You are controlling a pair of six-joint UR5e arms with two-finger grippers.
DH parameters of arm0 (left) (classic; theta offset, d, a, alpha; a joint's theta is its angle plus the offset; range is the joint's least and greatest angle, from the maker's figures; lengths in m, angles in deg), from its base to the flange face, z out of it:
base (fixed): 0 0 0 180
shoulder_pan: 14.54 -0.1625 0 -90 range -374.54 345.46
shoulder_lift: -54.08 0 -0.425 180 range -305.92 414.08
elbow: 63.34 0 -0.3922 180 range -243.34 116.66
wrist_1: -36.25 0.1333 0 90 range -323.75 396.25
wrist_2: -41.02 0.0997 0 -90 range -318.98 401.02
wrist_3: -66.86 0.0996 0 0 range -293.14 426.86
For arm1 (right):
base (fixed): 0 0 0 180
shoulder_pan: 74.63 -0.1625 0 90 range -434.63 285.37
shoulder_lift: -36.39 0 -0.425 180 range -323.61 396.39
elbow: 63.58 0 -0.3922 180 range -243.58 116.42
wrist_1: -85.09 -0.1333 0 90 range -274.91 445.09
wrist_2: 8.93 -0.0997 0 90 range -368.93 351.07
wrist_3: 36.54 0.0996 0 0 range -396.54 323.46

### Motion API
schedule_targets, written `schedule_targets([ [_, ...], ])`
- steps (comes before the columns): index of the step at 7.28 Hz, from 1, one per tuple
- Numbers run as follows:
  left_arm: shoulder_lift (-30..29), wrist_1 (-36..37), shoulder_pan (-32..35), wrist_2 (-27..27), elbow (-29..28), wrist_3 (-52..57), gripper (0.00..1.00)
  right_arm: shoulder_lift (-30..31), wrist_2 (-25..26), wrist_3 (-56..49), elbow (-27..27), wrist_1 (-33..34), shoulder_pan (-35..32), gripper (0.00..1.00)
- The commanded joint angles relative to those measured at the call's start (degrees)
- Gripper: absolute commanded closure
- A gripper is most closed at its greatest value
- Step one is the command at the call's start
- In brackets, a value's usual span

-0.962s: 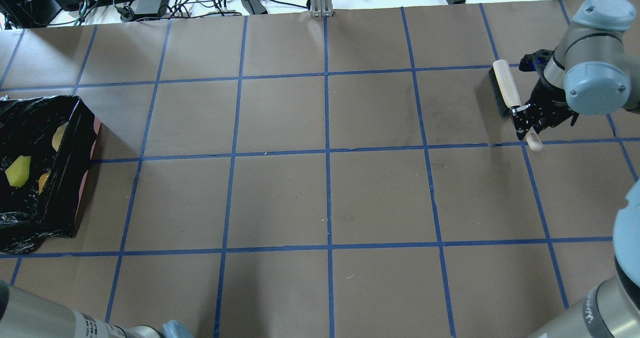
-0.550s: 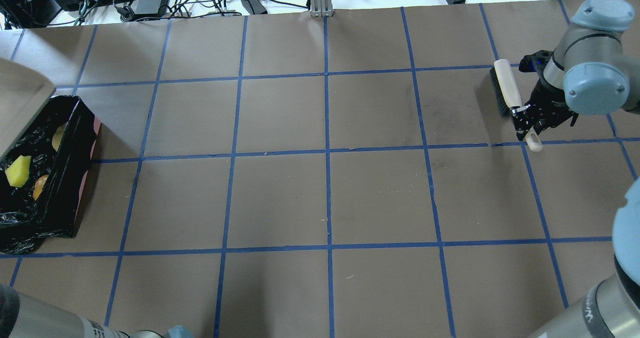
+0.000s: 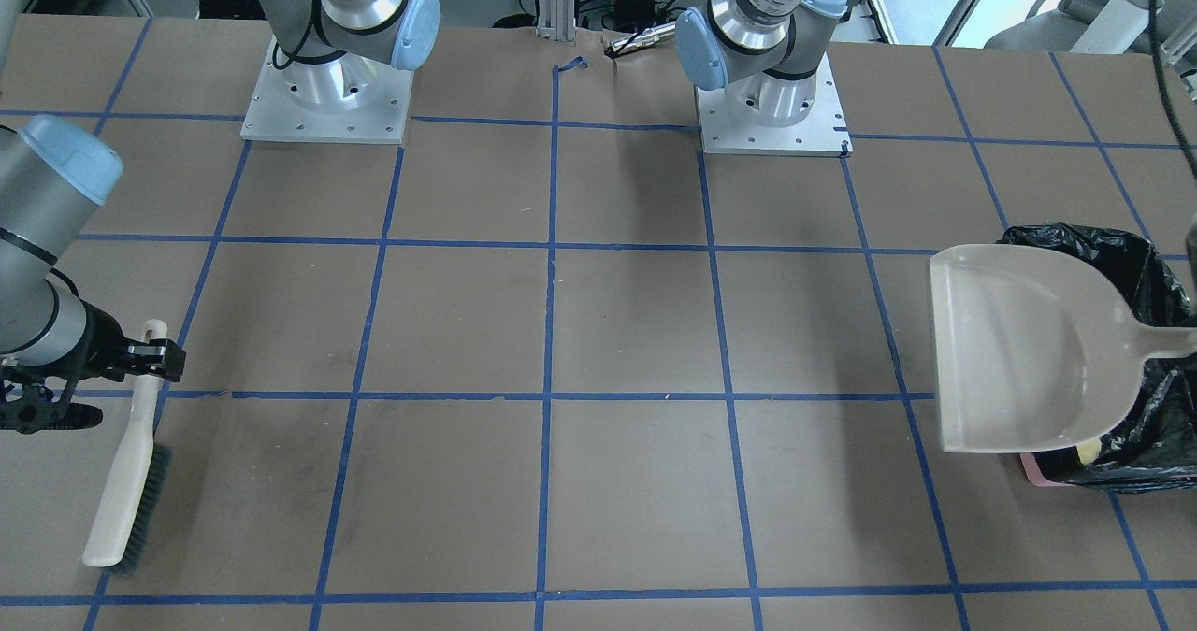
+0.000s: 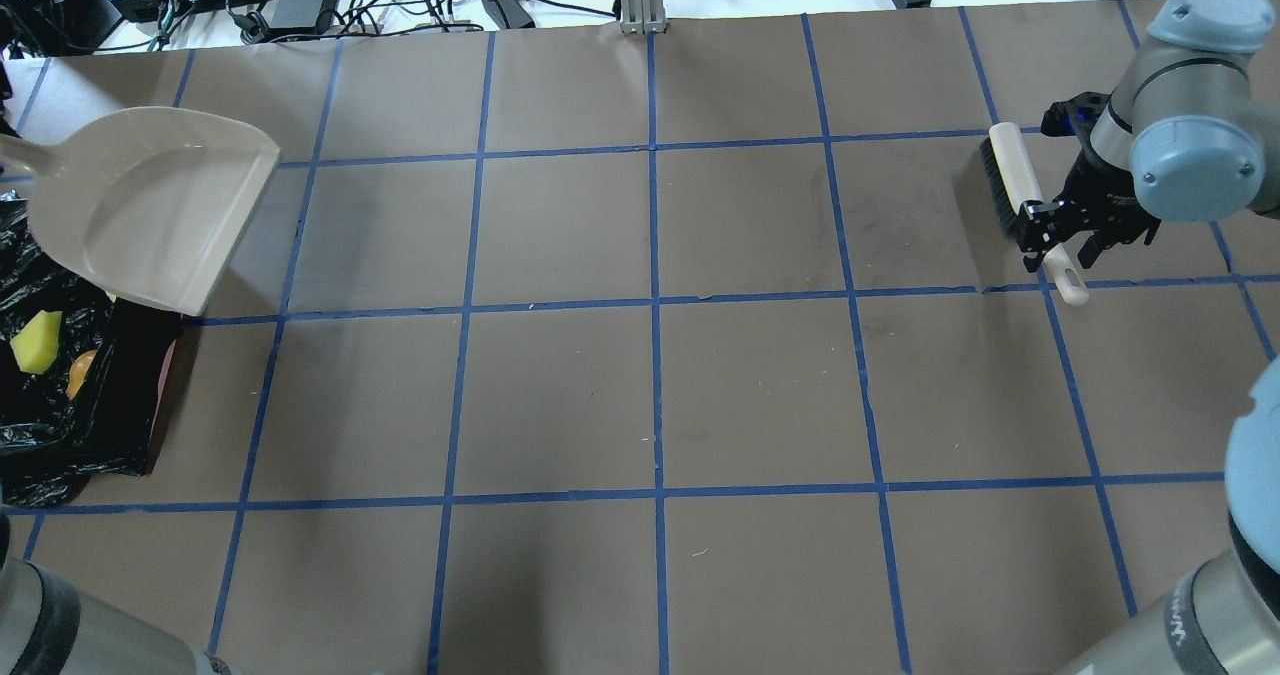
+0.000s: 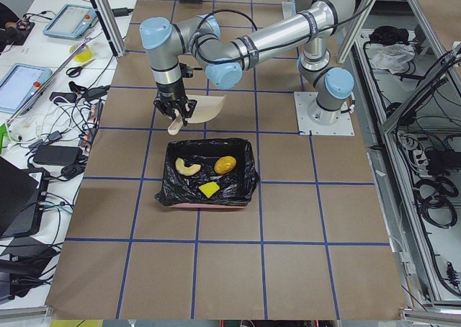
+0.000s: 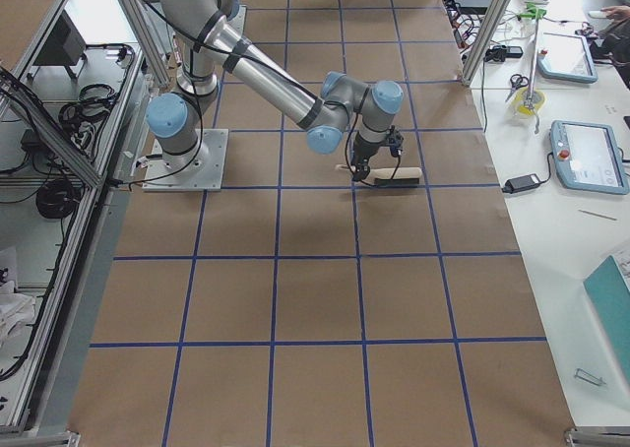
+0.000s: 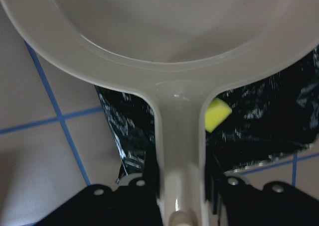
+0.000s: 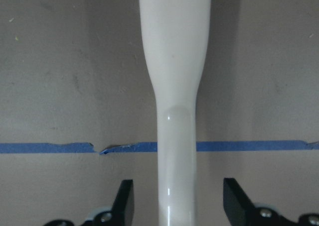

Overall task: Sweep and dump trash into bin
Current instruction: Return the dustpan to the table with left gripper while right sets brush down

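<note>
Trash is all in the bin at the robot's left end of the worktop: potato-like lump, curved wedge slice and sponge piece (yellow face showing) lie apart on the black liner. The beige dustpan hangs in the air, handle over the bin and pan reaching out past its rim, with the left claw clenched on the handle. At the opposite end the right claw is released, its fingers standing clear on either side of the handle of the brush, which lies on the worktop.
</note>
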Motion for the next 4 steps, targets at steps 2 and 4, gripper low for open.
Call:
schedule_targets([
  [2,-3.4,3.6,6.5,-7.4,5.5,-11.0,1.00,2.1,0.3,0.0,-2.7,-4.0,0.0,0.00],
  [4,-5.9,13.0,9.6,-9.0,8.4,-15.9,1.00,6.4,-0.1,0.9,-7.9,-11.3,-0.1,0.00],
])
